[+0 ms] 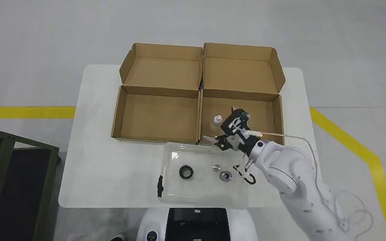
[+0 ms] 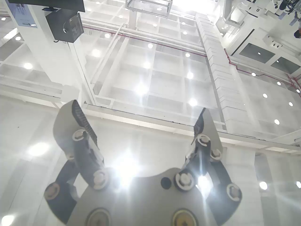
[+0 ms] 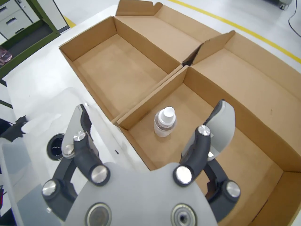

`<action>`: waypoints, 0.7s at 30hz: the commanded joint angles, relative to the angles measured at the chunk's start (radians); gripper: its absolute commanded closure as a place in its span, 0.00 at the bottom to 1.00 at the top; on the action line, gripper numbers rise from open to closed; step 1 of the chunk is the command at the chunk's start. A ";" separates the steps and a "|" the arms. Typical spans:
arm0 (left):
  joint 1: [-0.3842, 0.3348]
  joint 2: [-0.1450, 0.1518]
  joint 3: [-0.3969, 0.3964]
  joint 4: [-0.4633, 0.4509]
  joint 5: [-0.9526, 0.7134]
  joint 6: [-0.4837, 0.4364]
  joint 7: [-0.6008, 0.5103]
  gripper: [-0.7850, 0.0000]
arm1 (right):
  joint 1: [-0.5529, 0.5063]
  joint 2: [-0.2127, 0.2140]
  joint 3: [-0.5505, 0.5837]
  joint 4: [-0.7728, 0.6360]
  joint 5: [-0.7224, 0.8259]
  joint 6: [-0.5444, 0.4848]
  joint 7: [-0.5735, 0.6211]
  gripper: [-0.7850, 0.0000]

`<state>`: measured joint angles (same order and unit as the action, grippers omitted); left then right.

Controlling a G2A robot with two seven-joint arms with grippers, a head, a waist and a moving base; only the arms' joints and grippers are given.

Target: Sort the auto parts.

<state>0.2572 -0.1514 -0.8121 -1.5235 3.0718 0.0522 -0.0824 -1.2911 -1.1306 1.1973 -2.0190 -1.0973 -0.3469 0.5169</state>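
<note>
On the white table, parts in the clear tray are easy to make out. The right gripper is held wide open, empty, well above the upright bottle in the right box; the left gripper is spread wide.

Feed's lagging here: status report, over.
Right pincer open, empty, over right box near edge. Left pincer open, pointing up. Bottle upright in that box; black ring, metal parts in tray. Nothing blocking.

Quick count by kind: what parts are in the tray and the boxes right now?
Bottle, in the right box: 1
Black ring, in the tray: 1
Silver pieces, in the tray: 2
Black piece at the tray's left edge: 1
Total: 5
</note>
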 commanded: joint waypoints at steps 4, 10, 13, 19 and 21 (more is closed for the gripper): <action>0.000 0.000 0.000 0.000 0.000 0.000 0.000 0.00 | -0.092 0.018 0.050 -0.121 -0.004 -0.126 0.020 0.00; 0.000 0.000 0.000 0.000 0.000 0.000 0.000 0.00 | -0.147 0.038 0.069 -0.184 0.003 -0.316 0.085 0.00; 0.000 0.000 0.000 0.000 0.000 0.000 0.000 0.00 | -0.161 0.045 0.064 -0.198 -0.007 -0.367 0.130 0.00; 0.000 0.000 0.000 0.000 0.000 0.000 0.000 0.00 | -0.179 0.059 0.056 -0.207 -0.005 -0.451 0.230 0.00; 0.000 0.000 0.000 0.000 0.000 0.000 0.000 0.00 | -0.187 0.063 0.056 -0.201 0.007 -0.457 0.253 0.00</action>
<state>0.2572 -0.1514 -0.8121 -1.5235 3.0718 0.0522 -0.0824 -1.4739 -1.0695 1.2524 -2.2241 -1.0976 -0.8039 0.7569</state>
